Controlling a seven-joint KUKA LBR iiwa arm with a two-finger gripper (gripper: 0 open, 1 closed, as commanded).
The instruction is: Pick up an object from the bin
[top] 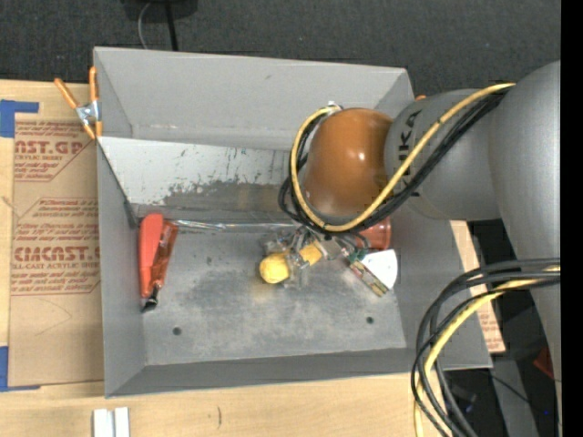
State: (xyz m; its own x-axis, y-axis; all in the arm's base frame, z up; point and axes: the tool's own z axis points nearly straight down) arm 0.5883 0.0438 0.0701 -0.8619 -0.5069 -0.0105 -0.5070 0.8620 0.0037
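The grey bin [118,244] has a few loose things on its floor. The arm [483,153], with its orange wrist cover [346,167], extends down to the middle of the floor, where the jaws stand low among the things. Whether they are spread or pressed together cannot be told, as the wrist hides most of them.

- Well apart from the jaws, on the side away from the arm: a long orange-red tool [153,255].
- Near the jaws, on the arm's side: a white wedge-shaped piece [383,267] and a partly hidden red-brown thing [378,235].
- Just beside the jaws: a small yellow lump [272,269], judged the nearest candidate.

Step in hand: approach, with no grasp confirmed. The next move calls for centring the jaws over the lump, closing, then lifting clear
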